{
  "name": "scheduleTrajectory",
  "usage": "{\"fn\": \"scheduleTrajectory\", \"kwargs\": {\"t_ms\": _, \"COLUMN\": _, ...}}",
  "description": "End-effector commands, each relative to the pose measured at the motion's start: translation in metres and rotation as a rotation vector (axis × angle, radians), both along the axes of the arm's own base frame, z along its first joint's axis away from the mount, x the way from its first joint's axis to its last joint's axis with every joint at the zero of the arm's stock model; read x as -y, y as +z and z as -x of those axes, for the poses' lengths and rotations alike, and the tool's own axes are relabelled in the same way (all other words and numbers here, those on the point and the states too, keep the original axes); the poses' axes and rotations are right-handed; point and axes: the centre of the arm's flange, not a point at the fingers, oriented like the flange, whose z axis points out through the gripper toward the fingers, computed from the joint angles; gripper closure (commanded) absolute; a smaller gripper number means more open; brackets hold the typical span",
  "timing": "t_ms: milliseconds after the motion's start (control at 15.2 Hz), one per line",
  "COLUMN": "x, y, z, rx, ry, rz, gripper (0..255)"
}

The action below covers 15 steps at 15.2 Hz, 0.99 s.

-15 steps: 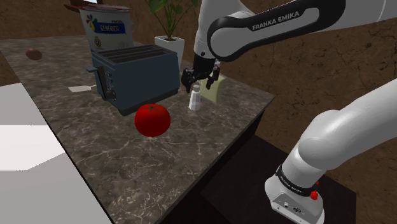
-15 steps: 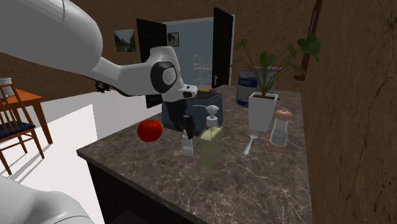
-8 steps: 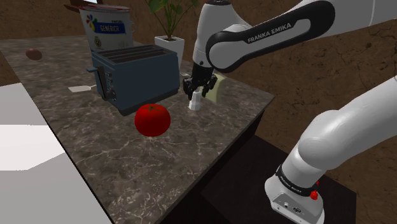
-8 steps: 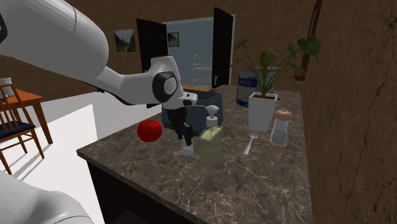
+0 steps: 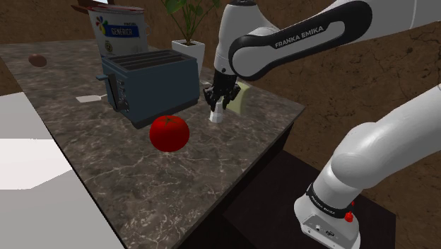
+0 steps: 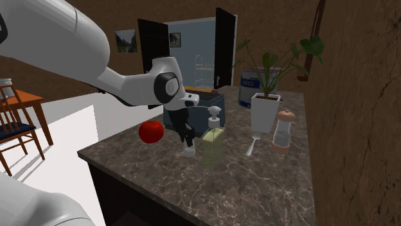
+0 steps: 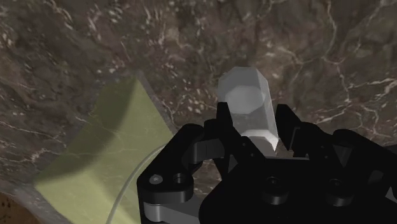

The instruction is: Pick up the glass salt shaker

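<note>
With its fingers [image 7: 224, 127] clamped on the clear salt shaker [image 7: 248, 108], it should lift straight up, steering clear of the green soap bottle [image 7: 108, 146].

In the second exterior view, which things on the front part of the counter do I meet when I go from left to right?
Tomato → salt shaker → soap bottle → spoon → grinder.
</note>
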Motion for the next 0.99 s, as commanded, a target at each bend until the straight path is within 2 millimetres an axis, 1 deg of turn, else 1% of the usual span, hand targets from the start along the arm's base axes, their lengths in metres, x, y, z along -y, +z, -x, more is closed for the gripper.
{"fn": "scheduleTrajectory", "kwargs": {"t_ms": 0, "x": 0.000, "y": -0.001, "z": 0.000, "rx": -0.002, "ry": 0.000, "rz": 0.000, "gripper": 255}}
{"fn": "scheduleTrajectory", "kwargs": {"t_ms": 924, "x": 0.000, "y": 0.073, "z": 0.000, "rx": -0.002, "ry": 0.000, "rz": 0.000, "gripper": 255}}
